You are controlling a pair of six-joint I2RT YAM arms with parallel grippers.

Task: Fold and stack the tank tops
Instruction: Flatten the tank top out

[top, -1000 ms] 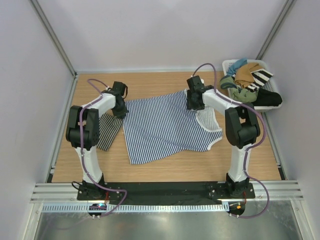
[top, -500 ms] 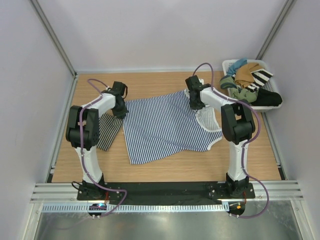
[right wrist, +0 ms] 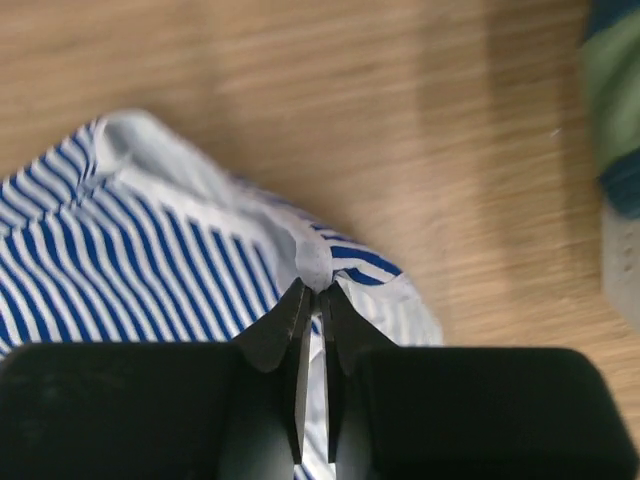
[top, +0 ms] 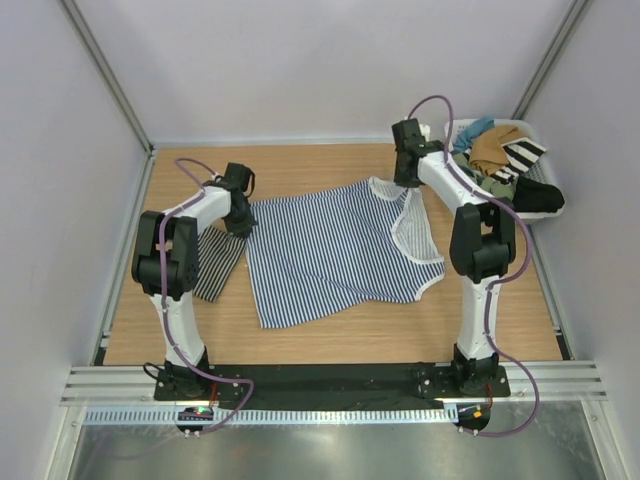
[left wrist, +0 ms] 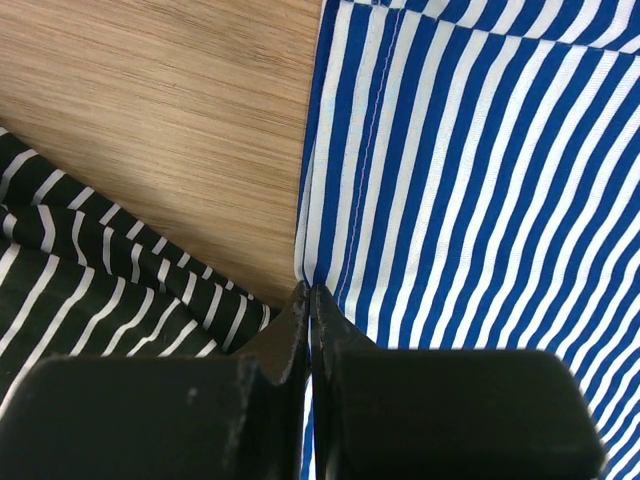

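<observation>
The blue-and-white tank top [top: 330,250] lies spread on the wooden table, white-trimmed neckline to the right. My left gripper [top: 243,226] is shut on its left edge [left wrist: 330,200]. My right gripper [top: 404,182] is shut on its white-trimmed strap [right wrist: 315,262] and holds that strap lifted toward the back right. The fine black-and-white tank top [top: 215,265] lies beside the blue one, at its left; it also shows in the left wrist view [left wrist: 90,290].
A white basket [top: 455,130] at the back right holds tan, green, teal, black and bold-striped clothes. It is close to my right arm. White walls stand on three sides. Bare wood [top: 330,165] lies behind the top.
My right gripper has moved back and to the right with the strap in it, pulling the top's upper right corner out. The left gripper has not moved.
</observation>
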